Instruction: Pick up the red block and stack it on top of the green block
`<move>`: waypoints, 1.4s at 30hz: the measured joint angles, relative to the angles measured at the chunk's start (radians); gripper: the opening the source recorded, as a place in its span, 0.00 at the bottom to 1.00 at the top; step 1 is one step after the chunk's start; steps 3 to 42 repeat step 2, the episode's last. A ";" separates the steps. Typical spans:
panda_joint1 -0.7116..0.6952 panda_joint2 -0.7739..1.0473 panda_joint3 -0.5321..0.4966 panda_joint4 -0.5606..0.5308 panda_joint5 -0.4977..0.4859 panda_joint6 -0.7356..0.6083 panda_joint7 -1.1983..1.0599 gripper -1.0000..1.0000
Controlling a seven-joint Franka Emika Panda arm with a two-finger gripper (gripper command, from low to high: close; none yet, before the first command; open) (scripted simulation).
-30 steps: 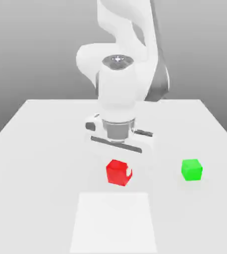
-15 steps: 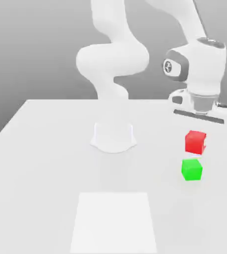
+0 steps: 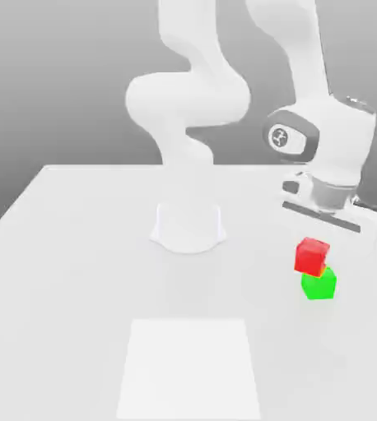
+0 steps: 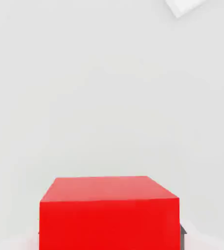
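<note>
Two cubes met your eye: your gripper (image 3: 313, 249) clamped the red block (image 3: 311, 256). It hung just above the green block (image 3: 318, 284).

My end effector (image 3: 315, 238) hangs over the exterior view's right side of the worktop (image 3: 76, 271), with the red block (image 3: 311, 256) directly under it. The green block (image 3: 318, 284) sits on the worktop just below the red block, nearly in line with it. My base (image 3: 188, 226) stands well apart, toward the exterior view's left.
</note>
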 joint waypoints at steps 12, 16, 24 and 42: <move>-0.019 0.025 0.002 0.002 -0.050 0.016 0.034 0.00; -0.019 0.025 0.002 0.002 -0.050 0.016 0.034 0.00; -0.019 0.025 0.002 0.002 -0.050 0.016 0.034 0.00; -0.019 0.025 0.002 0.002 -0.050 0.016 0.034 0.00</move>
